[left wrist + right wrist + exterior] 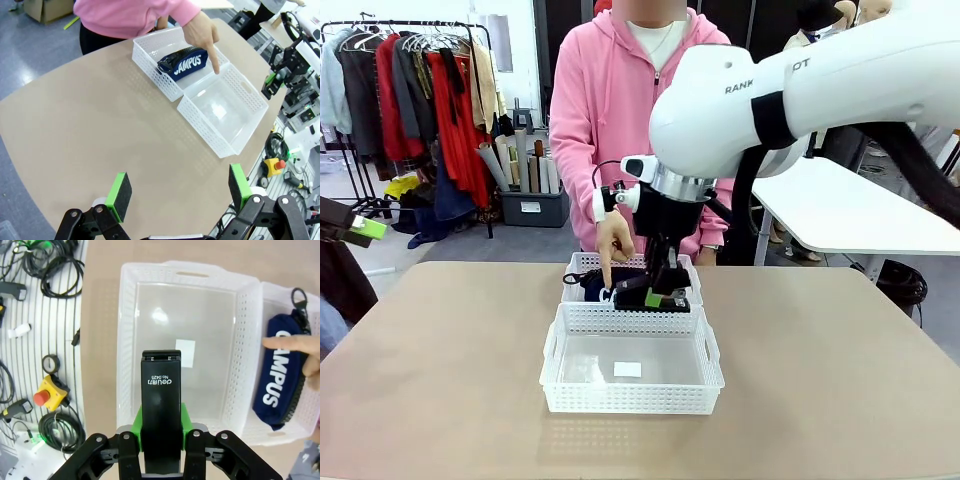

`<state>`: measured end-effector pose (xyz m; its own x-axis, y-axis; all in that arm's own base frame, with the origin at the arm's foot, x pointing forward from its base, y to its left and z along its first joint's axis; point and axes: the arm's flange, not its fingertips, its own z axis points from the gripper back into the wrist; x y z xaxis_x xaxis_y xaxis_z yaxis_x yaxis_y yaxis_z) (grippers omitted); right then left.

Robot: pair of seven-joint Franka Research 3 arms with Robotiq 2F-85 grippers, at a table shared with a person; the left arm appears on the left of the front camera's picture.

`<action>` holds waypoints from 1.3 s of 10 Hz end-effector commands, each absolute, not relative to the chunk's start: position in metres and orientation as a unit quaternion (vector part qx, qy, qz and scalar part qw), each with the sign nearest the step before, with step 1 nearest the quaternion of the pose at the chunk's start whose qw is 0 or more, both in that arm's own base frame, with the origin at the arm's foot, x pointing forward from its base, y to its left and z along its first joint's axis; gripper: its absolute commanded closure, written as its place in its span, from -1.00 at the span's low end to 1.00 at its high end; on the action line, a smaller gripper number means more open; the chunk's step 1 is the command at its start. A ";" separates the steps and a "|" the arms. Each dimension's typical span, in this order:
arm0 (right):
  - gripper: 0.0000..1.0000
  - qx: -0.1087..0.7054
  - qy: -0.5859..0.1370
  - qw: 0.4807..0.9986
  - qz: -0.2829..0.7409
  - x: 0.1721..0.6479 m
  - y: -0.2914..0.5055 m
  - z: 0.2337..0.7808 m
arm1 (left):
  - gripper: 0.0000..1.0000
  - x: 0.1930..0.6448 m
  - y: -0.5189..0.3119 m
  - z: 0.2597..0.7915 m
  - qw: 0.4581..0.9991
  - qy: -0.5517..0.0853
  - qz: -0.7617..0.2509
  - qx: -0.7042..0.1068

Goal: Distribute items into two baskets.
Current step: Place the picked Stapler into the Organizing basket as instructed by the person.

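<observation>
The black stapler (161,395) hangs in my right gripper (161,422), which is shut on it above the larger white basket (190,270). From the front, the stapler (663,299) is over the far rim of that basket (630,400). Just behind it stands the smaller basket (580,264), with the navy "CAMPUS" pouch (184,63) lying inside. A person's hand (613,238) points one finger down at the border between the two baskets. My left gripper (179,192) is open and holds nothing, high above the near table and well away from both baskets.
The tan table (440,380) has bare room on both sides of the baskets. The person in a pink hoodie (610,90) stands at the far edge. Cables and an emergency stop button (49,392) lie off the table's side.
</observation>
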<state>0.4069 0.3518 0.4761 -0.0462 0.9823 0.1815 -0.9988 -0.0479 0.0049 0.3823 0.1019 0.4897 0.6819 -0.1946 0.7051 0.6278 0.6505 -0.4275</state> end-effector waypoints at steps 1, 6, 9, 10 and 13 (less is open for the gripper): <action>1.00 0.048 -0.075 0.708 0.701 0.406 0.358 0.469 | -1.00 0.382 0.102 0.490 0.851 -0.318 -0.241 -0.341; 1.00 0.022 -0.070 0.712 0.698 0.420 0.369 0.413 | -1.00 0.382 0.102 0.490 0.851 -0.318 -0.241 -0.341; 1.00 0.035 -0.058 0.704 0.707 0.426 0.365 0.387 | -1.00 0.382 0.102 0.490 0.851 -0.318 -0.241 -0.341; 1.00 0.041 -0.055 0.702 0.709 0.427 0.366 0.379 | -1.00 0.382 0.102 0.490 0.851 -0.318 -0.241 -0.341; 1.00 0.038 -0.046 0.701 0.711 0.426 0.368 0.358 | -1.00 0.382 0.102 0.490 0.851 -0.318 -0.241 -0.341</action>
<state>0.4270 0.3679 0.3628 -0.0041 0.9910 0.1342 -0.9998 -0.0069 0.0206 0.3823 0.1019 0.4897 0.6818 -0.1946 0.7052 0.6278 0.6505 -0.4275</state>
